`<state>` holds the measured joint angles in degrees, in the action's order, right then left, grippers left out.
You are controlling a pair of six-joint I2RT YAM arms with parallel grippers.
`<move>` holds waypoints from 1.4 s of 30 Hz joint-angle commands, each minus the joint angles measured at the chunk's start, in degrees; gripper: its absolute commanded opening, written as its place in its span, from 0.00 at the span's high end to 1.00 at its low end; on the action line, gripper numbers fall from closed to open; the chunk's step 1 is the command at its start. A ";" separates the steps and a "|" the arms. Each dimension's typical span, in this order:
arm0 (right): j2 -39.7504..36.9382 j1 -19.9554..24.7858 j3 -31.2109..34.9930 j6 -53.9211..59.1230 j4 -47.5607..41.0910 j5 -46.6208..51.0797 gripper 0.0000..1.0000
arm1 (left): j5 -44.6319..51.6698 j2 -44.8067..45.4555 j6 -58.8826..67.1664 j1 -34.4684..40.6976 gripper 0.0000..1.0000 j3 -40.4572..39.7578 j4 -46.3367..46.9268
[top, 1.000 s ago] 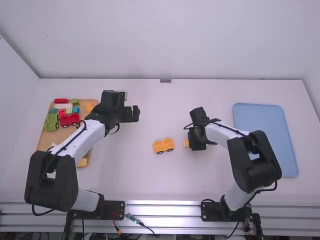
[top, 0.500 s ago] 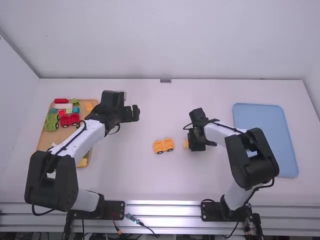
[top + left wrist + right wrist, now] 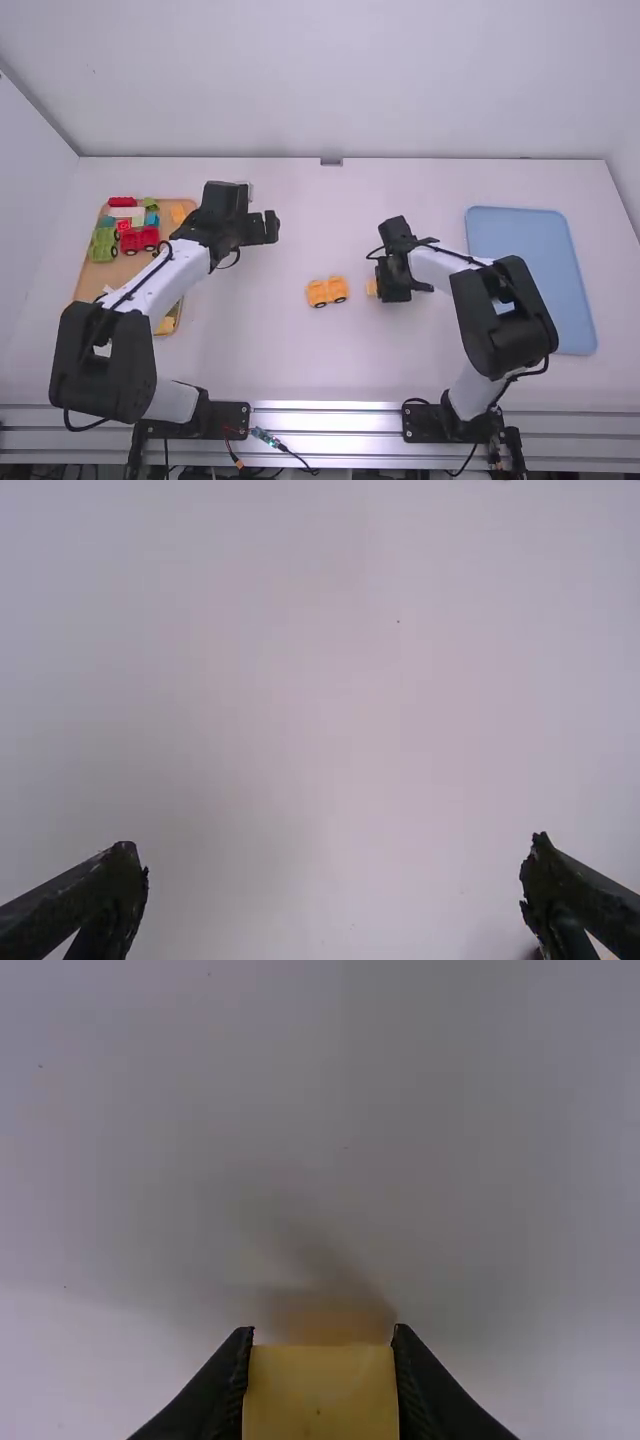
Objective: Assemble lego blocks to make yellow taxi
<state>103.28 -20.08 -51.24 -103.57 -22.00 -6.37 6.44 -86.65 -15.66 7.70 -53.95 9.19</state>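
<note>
left gripper [image 3: 265, 228] over white table [image 3: 240, 350], jaws wide apart; right gripper [image 3: 380, 284] aimed down, jaws clamped on yellow block [image 3: 320, 1395].

Yellow block [image 3: 320, 1395] between right hand's [image 3: 322, 1345] fingertips

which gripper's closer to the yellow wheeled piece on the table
Right. The right gripper is just right of the wheeled piece; the left gripper is farther, beyond and left.

left: tray [image 3: 125, 269] holding blocks [image 3: 127, 212] | middle: wheeled piece [image 3: 327, 291] on table [image 3: 330, 220] | just right of it: block [image 3: 372, 286] in right gripper [image 3: 383, 284] | right: second tray [image 3: 530, 260]
</note>
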 commanded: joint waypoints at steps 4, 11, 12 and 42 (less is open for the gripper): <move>0.61 0.15 0.66 -0.57 -0.33 0.44 0.73 | 0.63 0.72 -0.46 0.22 0.01 0.02 0.04; 0.61 0.15 0.66 -0.59 -0.33 0.46 0.59 | 0.63 0.72 -0.46 0.22 0.01 0.02 0.04; 0.61 0.15 0.66 -0.59 -0.33 0.46 0.59 | 0.63 0.72 -0.46 0.22 0.01 0.02 0.04; 0.44 14.80 -19.91 48.63 -29.62 -20.39 0.01 | 0.22 0.72 -0.35 0.22 0.01 0.02 -0.61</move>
<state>103.24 -6.26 -66.78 -69.47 -49.32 -24.34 6.44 -86.65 -15.66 7.73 -53.95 8.38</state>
